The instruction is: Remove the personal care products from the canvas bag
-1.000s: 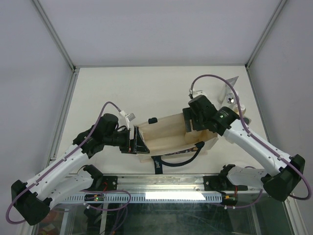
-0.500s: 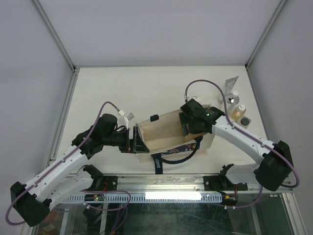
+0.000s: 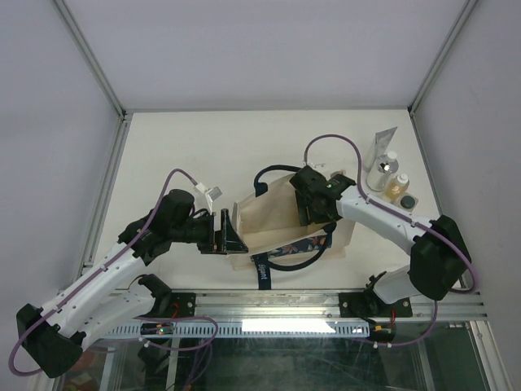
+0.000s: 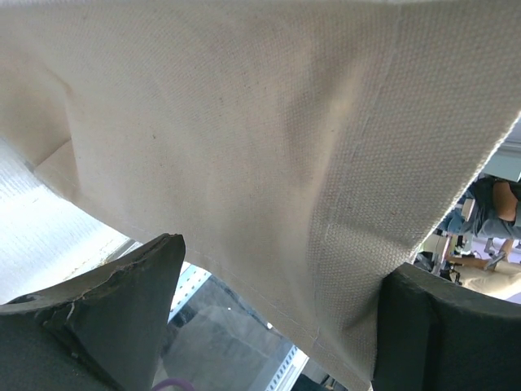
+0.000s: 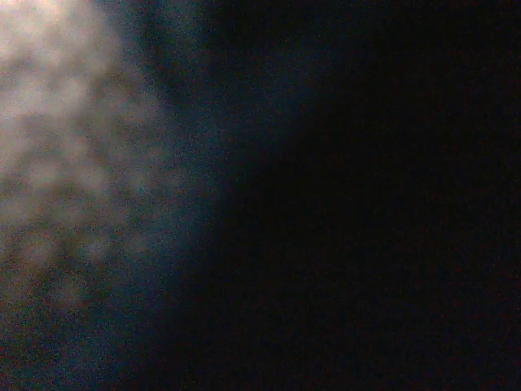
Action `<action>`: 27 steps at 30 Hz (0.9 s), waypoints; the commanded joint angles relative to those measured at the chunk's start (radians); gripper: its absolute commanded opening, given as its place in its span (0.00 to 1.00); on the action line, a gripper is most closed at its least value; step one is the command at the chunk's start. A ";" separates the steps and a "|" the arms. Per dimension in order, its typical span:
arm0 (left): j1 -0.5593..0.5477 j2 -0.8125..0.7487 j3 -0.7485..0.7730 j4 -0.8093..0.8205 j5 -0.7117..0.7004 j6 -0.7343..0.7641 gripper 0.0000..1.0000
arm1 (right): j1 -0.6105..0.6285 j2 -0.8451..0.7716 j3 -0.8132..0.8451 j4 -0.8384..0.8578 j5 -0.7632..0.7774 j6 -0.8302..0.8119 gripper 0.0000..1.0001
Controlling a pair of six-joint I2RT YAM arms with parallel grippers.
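The canvas bag stands upright in the middle of the table, and its cloth fills the left wrist view. My left gripper is at the bag's left end with its jaws wide apart; the cloth hangs between the fingers and touches the right one. My right gripper is pushed into the bag from above. Its fingers are hidden, and its wrist view is dark. A silvery tube, a clear bottle, a yellowish bottle and a dark-capped container stand at the right.
A navy handle loops up behind the bag, another handle lies in front, and the dark label strap hangs at the table's near edge. Metal frame posts and white walls bound the table.
My right arm has gone down into the bag. The bag's rear handle has flipped up. The left arm has hardly moved.
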 commanded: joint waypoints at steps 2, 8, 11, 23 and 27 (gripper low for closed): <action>-0.005 -0.021 0.021 -0.043 -0.031 0.003 0.83 | -0.008 0.072 -0.039 -0.043 -0.006 0.053 0.71; -0.005 -0.027 0.010 -0.045 -0.016 0.013 0.83 | 0.004 -0.037 0.024 -0.046 -0.030 0.052 0.32; -0.004 -0.022 0.011 -0.050 -0.009 0.027 0.83 | 0.004 -0.086 0.065 -0.047 -0.067 0.067 0.13; -0.005 -0.009 0.018 -0.050 -0.008 0.048 0.83 | -0.026 -0.195 0.200 0.016 -0.299 0.266 0.00; -0.005 -0.013 0.026 -0.050 -0.008 0.038 0.83 | -0.079 -0.270 0.182 0.067 -0.406 0.376 0.00</action>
